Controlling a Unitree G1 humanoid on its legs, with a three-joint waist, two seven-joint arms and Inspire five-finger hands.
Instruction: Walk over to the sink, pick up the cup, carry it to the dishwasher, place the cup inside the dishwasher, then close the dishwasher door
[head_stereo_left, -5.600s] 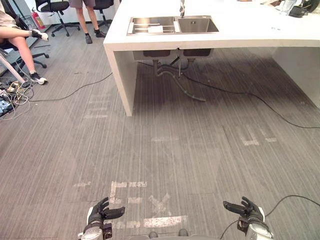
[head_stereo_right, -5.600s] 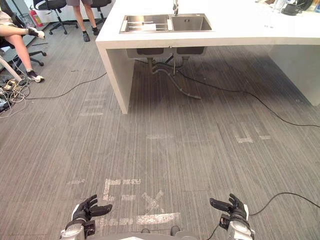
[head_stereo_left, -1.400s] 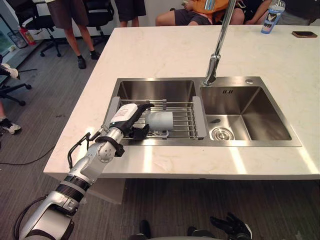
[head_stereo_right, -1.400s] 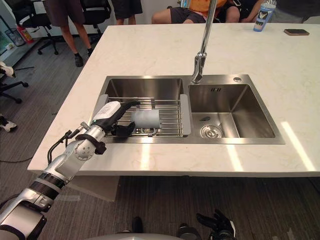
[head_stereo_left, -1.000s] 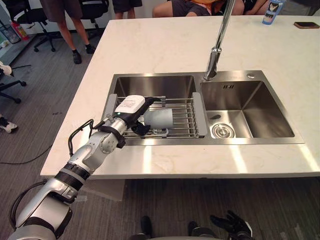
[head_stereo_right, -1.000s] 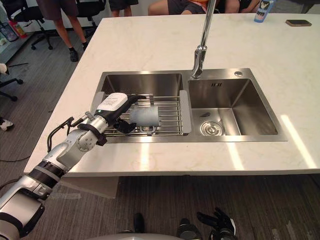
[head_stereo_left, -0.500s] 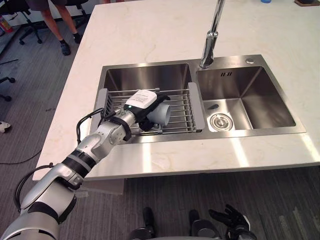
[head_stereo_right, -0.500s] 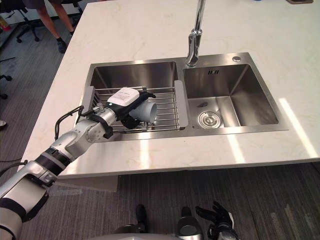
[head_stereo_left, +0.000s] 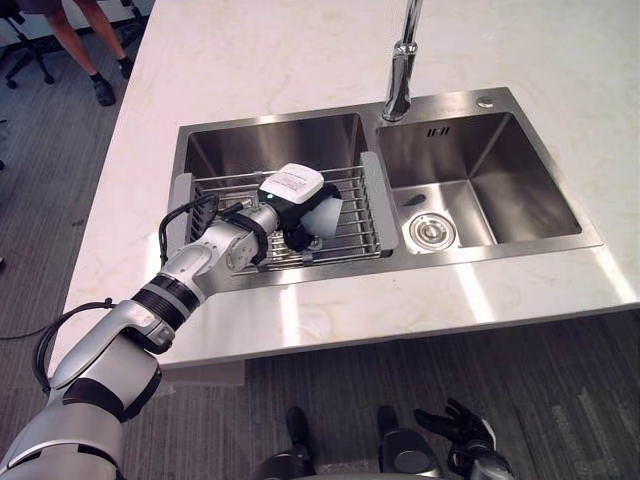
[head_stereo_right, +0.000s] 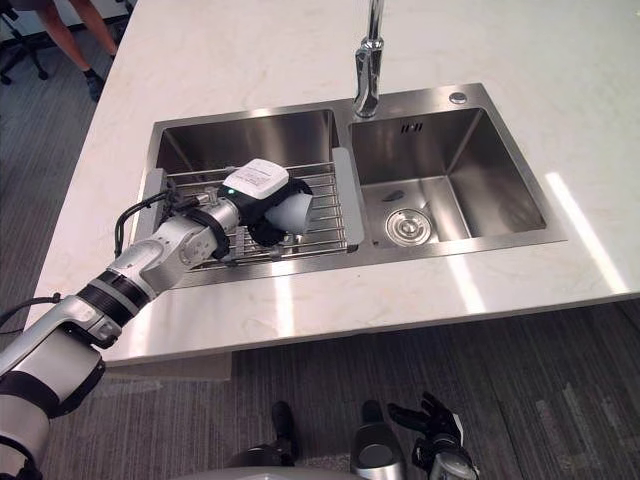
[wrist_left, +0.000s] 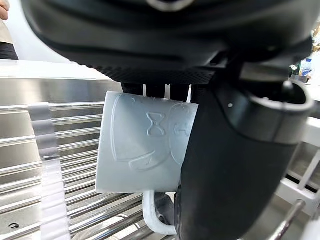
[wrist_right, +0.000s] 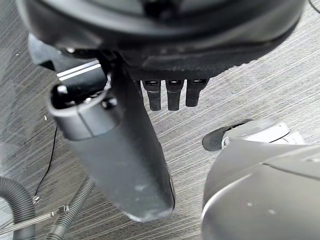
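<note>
A pale grey cup (head_stereo_left: 324, 214) with a handle lies on its side on the wire rack (head_stereo_left: 352, 222) across the left basin of the steel sink (head_stereo_left: 520, 243). My left hand (head_stereo_left: 288, 196) reaches over it from the left. In the left wrist view the thumb (wrist_left: 235, 165) crosses the front of the cup (wrist_left: 142, 147) and the fingers curl behind it, so the hand is shut on the cup. My right hand (head_stereo_left: 462, 432) hangs low over the grey floor, its fingers (wrist_right: 172, 95) relaxed and holding nothing.
A tall tap (head_stereo_left: 402, 62) stands behind the divider between the basins. The right basin (head_stereo_left: 480, 180) holds just a drain (head_stereo_left: 428, 231). White stone counter (head_stereo_left: 250, 70) surrounds the sink. A person's legs (head_stereo_left: 85, 30) stand at the far left corner.
The camera has moved closer over the sink. My left hand has slid from the cup's left end over its body and closed round it.
</note>
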